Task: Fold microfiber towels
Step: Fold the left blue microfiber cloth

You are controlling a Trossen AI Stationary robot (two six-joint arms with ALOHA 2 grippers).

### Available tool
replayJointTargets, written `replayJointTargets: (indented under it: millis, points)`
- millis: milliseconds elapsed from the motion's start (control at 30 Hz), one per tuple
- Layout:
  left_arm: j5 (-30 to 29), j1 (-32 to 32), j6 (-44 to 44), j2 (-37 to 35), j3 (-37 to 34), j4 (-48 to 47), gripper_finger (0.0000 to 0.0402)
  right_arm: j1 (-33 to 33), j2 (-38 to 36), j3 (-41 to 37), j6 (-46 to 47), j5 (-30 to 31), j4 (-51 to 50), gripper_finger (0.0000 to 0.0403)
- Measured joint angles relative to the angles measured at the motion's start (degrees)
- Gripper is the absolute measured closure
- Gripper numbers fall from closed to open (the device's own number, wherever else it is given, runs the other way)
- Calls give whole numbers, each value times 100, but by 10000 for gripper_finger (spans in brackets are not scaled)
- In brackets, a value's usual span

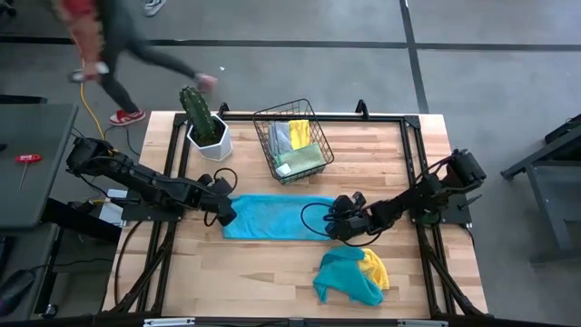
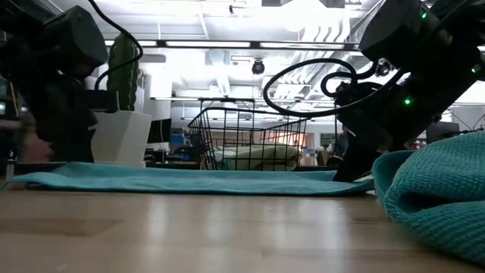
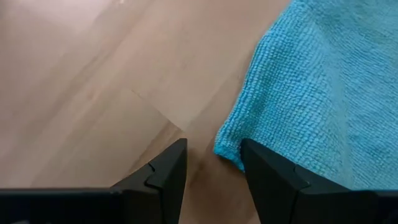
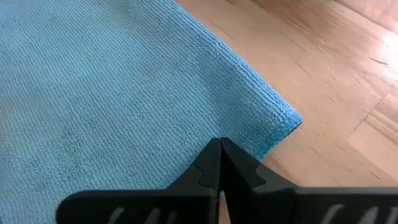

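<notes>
Microfiber towels are lying in three places; a teal one (image 1: 275, 216) is spread flat at the centre of the counter (image 1: 272, 282), a crumpled teal-and-yellow heap (image 1: 352, 273) is sitting toward 5 o'clock, and several more are resting in the wire basket (image 1: 292, 139) at 12 o'clock, beside a potted cactus (image 1: 204, 123) toward 11 o'clock.

Left pincer (image 1: 226, 214) is hovering at the flat towel's 9 o'clock end with its fingers apart, straddling the corner (image 3: 227, 149) without clamping it; right pincer (image 1: 340, 221) is sitting at the 3 o'clock end with its fingers pressed together, and they are resting over the cloth near its corner (image 4: 287, 121), seemingly holding nothing.

Risks, as I judge them: the left fingers could be closing beside the corner rather than on it, since only one finger is lying over the cloth; the right pincer, being shut, could be pushing and bunching the edge instead of lifting it; uneven grips would be skewing any fold; the nearby heap could be getting dragged along by the right arm.
</notes>
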Motion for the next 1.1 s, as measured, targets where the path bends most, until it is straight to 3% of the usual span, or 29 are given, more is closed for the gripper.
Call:
replayJointTargets:
  millis: [267, 433, 567, 733, 1100]
  points:
    - [77, -124, -83, 0, 0, -17, 255, 28, -121, 0, 20, -285, -412, 403]
    - [-61, -145, 356, 28, 90, -116, 255, 254, -501, -29, 63, -452, -923, 403]
    - [-386, -157, 669, 46, 209, -242, 255, 473, -746, -46, 45, -310, -1062, 403]
    - [-375, -149, 755, 48, 259, -319, 255, 616, -866, -44, 22, -92, -986, 403]
    - [-1084, -142, 1192, 44, 258, -339, 255, 562, -911, -42, 22, 370, -892, 403]
